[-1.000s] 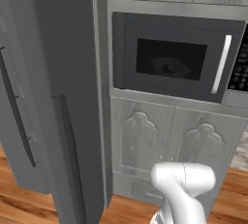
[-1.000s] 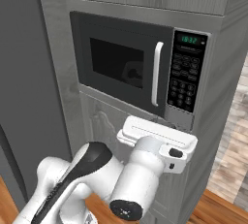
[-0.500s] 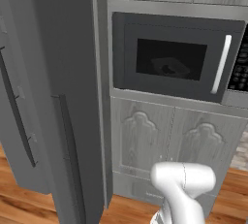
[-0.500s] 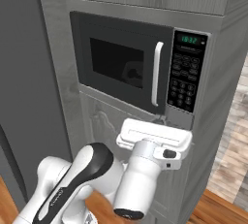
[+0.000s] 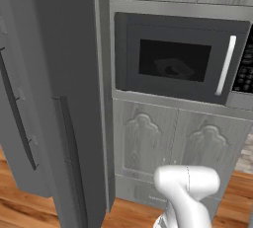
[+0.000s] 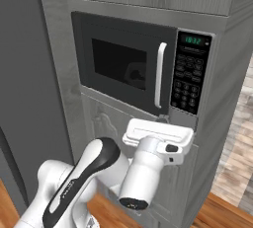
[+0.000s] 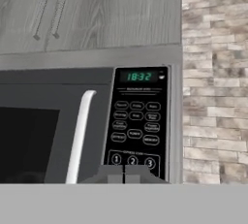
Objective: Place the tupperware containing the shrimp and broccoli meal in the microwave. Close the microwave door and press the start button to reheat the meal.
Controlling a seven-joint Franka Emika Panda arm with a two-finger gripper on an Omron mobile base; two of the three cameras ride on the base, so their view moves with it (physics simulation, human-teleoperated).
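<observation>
Below the microwave (image 6: pixel 143 74), in front of the keypad (image 7: pixel 137 123): hand (image 7: pixel 124 173) with fingers pressed together, nothing pinched. Microwave door (image 5: pixel 180 64) shut flush, white handle (image 6: pixel 159 75) upright beside the keypad. Behind the dark window, faintly, the tupperware (image 5: pixel 170 69) on the turntable; shrimp and broccoli too dim to make out. Likely light and stiff with a slick plastic rim, so best taken by an edge if ever lifted out. Probably only the start button left, needing a firm fingertip push; buttons small and close together, easy to miss.
</observation>
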